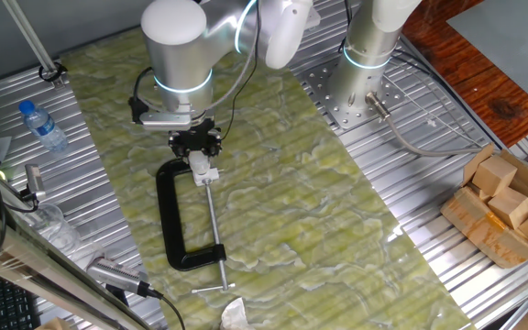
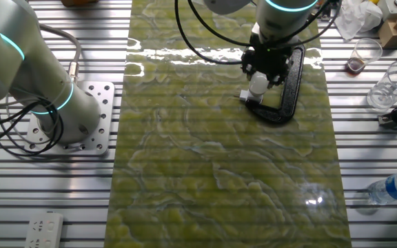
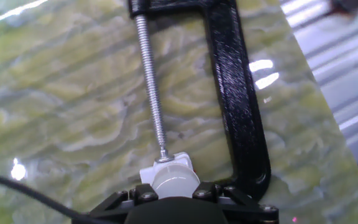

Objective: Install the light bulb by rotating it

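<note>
The small white light bulb [image 3: 174, 182] stands upright in the white socket fitting [image 3: 180, 163], which is held in a black C-clamp [image 3: 235, 93] lying on the green mat. My gripper [image 3: 174, 194] is directly over it, fingers on both sides of the bulb, shut on it. In one fixed view the gripper [image 1: 197, 151] covers part of the bulb, and the white globe and the fitting [image 1: 203, 171] show below it. In the other fixed view the bulb [image 2: 258, 83] shows white between the black fingers, above the clamp [image 2: 289, 86].
The clamp's screw [image 1: 214, 225] runs toward the mat's near edge. A water bottle [image 1: 42, 125] stands at the left. Wooden blocks in a box [image 1: 507, 206] sit at the right. A second arm's base [image 2: 74, 114] stands beside the mat.
</note>
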`<act>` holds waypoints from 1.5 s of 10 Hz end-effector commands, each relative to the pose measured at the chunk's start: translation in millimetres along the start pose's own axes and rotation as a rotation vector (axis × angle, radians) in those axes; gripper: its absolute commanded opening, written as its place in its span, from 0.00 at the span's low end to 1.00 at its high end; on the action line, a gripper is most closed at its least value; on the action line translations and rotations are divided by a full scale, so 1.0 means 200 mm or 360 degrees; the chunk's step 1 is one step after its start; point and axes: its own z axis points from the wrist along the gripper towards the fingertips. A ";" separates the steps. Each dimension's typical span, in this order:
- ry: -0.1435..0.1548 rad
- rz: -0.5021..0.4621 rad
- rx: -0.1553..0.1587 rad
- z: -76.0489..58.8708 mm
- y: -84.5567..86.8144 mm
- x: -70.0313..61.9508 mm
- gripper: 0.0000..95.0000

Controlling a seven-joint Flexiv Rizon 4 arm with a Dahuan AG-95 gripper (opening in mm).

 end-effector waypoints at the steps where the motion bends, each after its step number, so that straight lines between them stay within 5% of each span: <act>1: 0.0012 0.0306 -0.0004 -0.01 0.00 0.00 0.00; 5: 0.0033 0.0525 -0.0061 -0.01 0.00 0.00 0.00; 9: 0.0039 0.0484 -0.0067 -0.01 0.00 0.00 0.00; 10: 0.0031 0.0442 -0.0060 -0.01 0.00 0.00 0.40; 13: 0.0027 0.0374 -0.0057 -0.01 0.00 0.00 1.00; 15: 0.0034 0.0387 -0.0059 -0.03 0.00 0.00 1.00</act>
